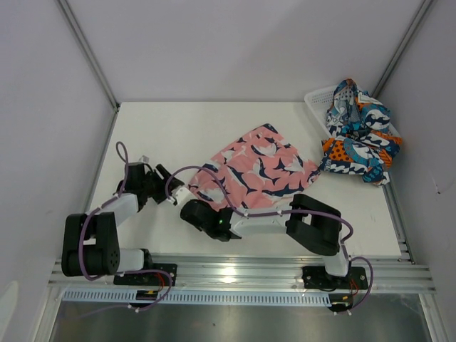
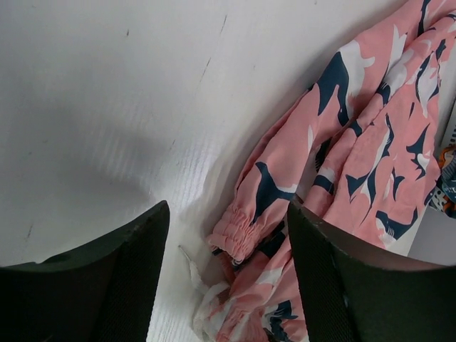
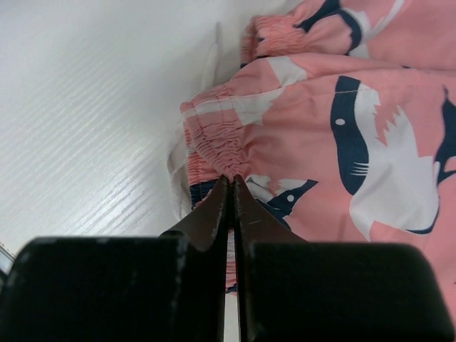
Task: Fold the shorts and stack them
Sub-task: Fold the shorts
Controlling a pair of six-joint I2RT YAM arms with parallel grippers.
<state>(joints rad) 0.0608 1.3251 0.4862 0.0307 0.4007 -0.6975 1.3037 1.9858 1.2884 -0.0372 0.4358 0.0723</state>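
The right end effector (image 3: 229, 182) is pinching shut on the gathered elastic waistband of the pink shorts (image 3: 370, 121), its dark fingers pressing flat together. Only its own wrist view is showing this, since from above the arm is covering the grip. The left end effector (image 2: 228, 214) is closing, its curved black fingers straddling the waistband's other ruched corner, seen close only from the left wrist. The overhead view is showing the soft, rumpled pink fabric with navy-and-white shapes lying spread across the middle of the white surface (image 1: 178, 135). Just beside its right edge, the patterned shorts (image 1: 360, 139) are sitting bunched, spilling over a white mesh basket (image 1: 318, 100) at the far right.
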